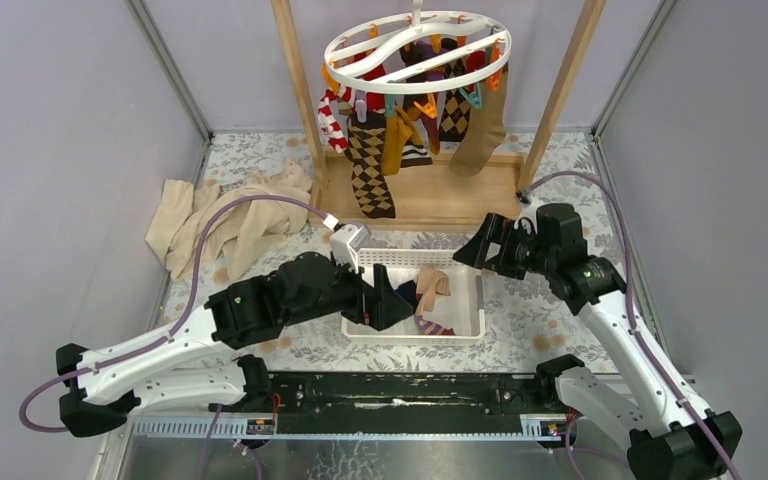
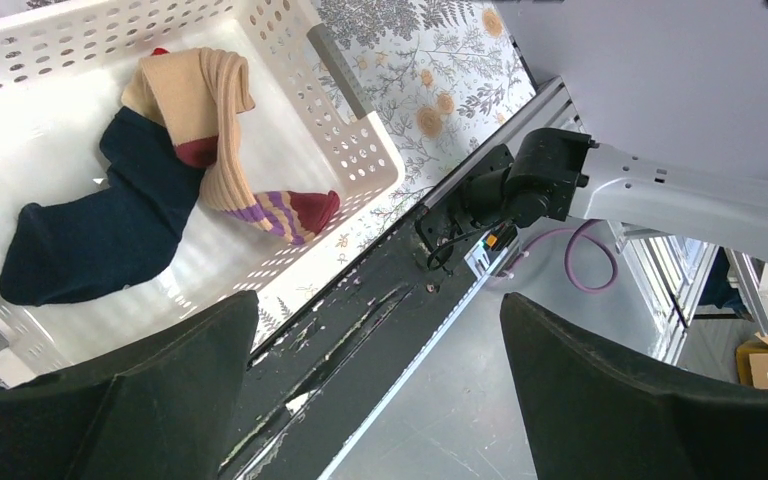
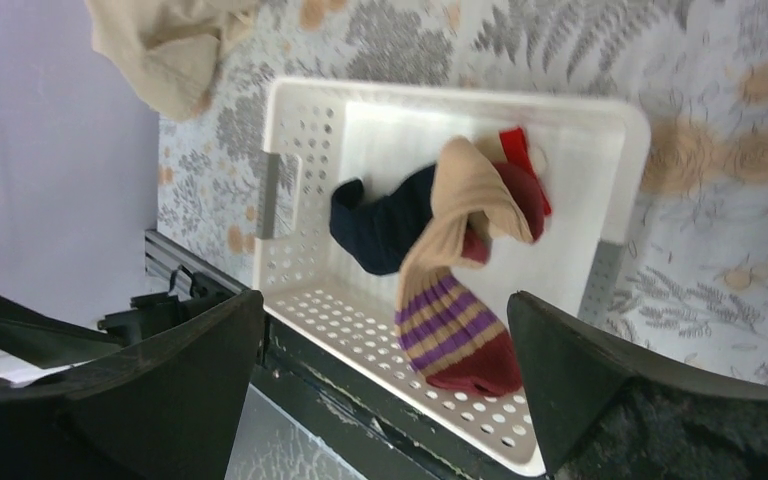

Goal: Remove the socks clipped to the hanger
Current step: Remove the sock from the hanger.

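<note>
The white round hanger (image 1: 415,45) hangs at the back from a wooden rack. Several socks stay clipped to it: a brown argyle one (image 1: 370,165), a red-and-white striped one (image 1: 332,120), a mustard one (image 1: 397,140) and a tan one (image 1: 485,135). In the white basket (image 1: 465,262) lie a navy sock (image 2: 100,230) and a beige sock with purple stripes (image 3: 460,330). My left gripper (image 1: 392,300) (image 2: 378,300) is open and empty over the basket's near-left edge. My right gripper (image 1: 475,245) (image 3: 385,297) is open and empty above the basket's right end.
A large beige cloth (image 1: 225,215) lies crumpled at the left. The wooden rack's posts (image 1: 300,90) and base board (image 1: 430,200) stand behind the basket. A black rail (image 1: 400,390) runs along the near edge, and grey walls close in both sides.
</note>
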Controlling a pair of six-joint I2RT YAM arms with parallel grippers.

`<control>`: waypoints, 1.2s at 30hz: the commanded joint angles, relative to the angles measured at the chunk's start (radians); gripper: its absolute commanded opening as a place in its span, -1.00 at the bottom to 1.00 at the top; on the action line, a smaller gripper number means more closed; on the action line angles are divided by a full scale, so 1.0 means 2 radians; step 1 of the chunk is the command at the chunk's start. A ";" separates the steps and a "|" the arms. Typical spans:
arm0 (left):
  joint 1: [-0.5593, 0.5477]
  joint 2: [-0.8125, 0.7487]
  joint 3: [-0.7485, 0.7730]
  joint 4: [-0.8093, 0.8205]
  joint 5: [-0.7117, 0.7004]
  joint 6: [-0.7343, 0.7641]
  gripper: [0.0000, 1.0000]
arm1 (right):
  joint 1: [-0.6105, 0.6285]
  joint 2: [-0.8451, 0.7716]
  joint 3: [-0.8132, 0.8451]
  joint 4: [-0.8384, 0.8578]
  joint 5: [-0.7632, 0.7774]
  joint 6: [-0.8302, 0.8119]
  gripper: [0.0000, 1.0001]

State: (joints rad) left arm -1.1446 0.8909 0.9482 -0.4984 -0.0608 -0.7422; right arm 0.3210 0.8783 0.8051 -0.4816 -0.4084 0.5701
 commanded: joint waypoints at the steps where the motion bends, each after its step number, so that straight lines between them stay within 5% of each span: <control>1: -0.002 0.002 0.020 -0.002 -0.007 0.015 0.97 | 0.003 0.015 0.087 0.010 0.024 -0.023 0.99; 12: -0.002 0.011 0.060 -0.039 -0.019 0.013 0.97 | 0.003 -0.003 0.044 0.071 0.049 0.004 0.99; 21: -0.001 0.027 0.110 -0.077 -0.064 0.030 0.97 | 0.003 0.088 0.162 0.018 0.079 0.015 0.99; 27: 0.008 0.081 0.162 -0.096 -0.089 0.041 0.97 | 0.003 0.045 0.130 0.118 0.055 -0.023 0.99; 36: 0.023 0.171 0.177 -0.045 -0.077 0.035 0.97 | -0.022 0.108 0.151 0.088 0.126 -0.057 0.99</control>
State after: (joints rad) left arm -1.1072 1.1572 1.2625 -0.6621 -0.2020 -0.6792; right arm 0.3145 1.0710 1.1084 -0.3405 -0.2195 0.5087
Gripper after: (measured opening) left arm 0.985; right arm 0.993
